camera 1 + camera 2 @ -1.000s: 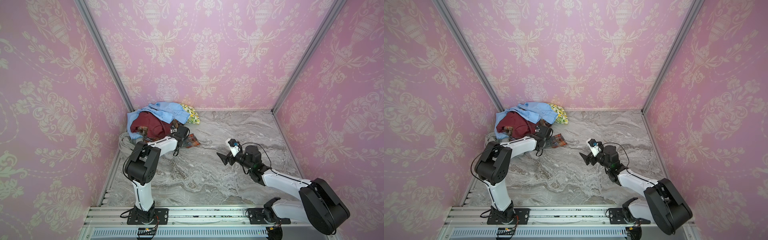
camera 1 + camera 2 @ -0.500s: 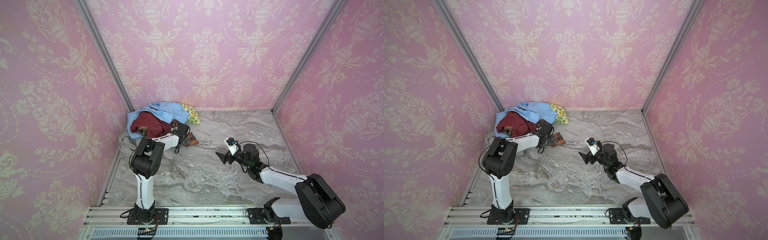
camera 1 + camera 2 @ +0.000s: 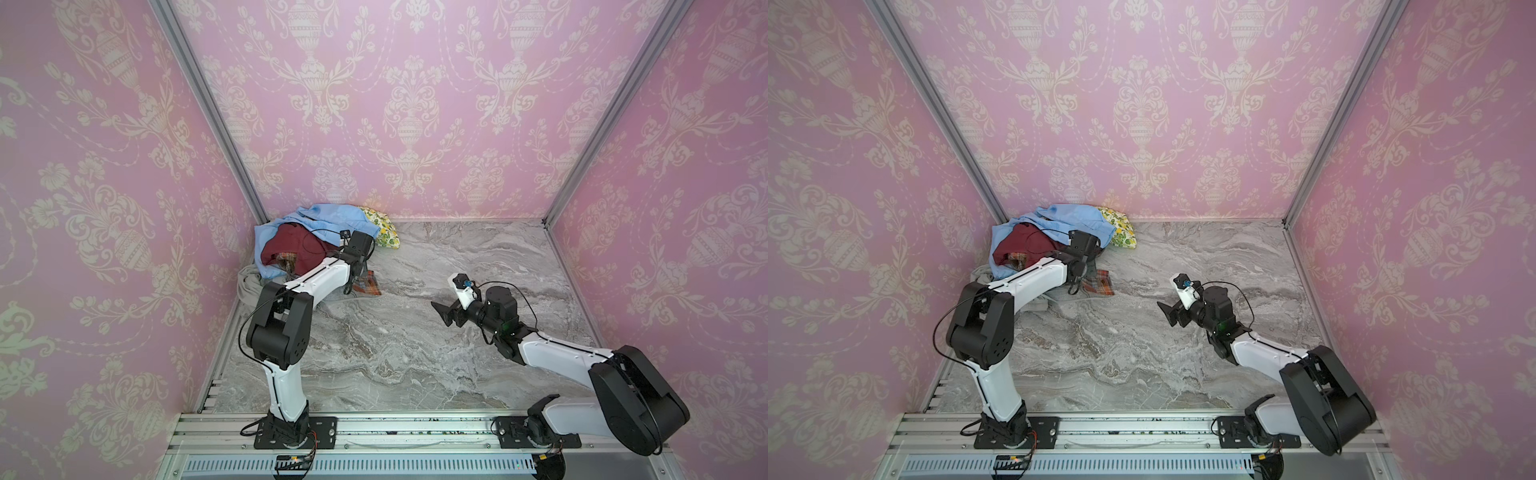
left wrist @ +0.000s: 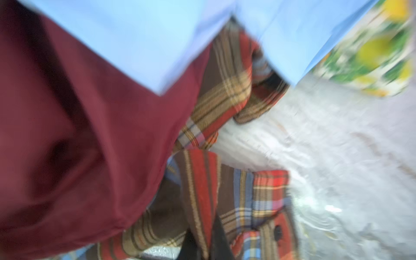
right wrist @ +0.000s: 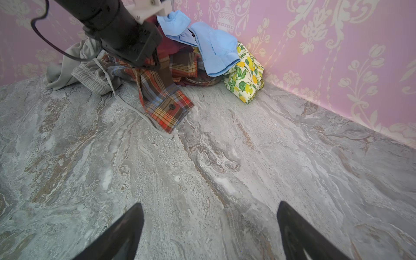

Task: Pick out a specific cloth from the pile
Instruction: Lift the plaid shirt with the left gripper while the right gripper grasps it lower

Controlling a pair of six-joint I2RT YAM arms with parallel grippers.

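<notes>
Where the pile (image 3: 316, 226) sits in the far left corner, left fingers (image 4: 188, 249) clenched on plaid cloth (image 5: 166, 101) at its front edge, one end lying on tabletop (image 5: 225, 168); right fingers (image 5: 126, 227) spread wide, empty, above tabletop.

Plaid shirt (image 5: 167, 105) — buttoned cuff spread out front, rest buried under heaped corner pile (image 3: 324, 218).
</notes>
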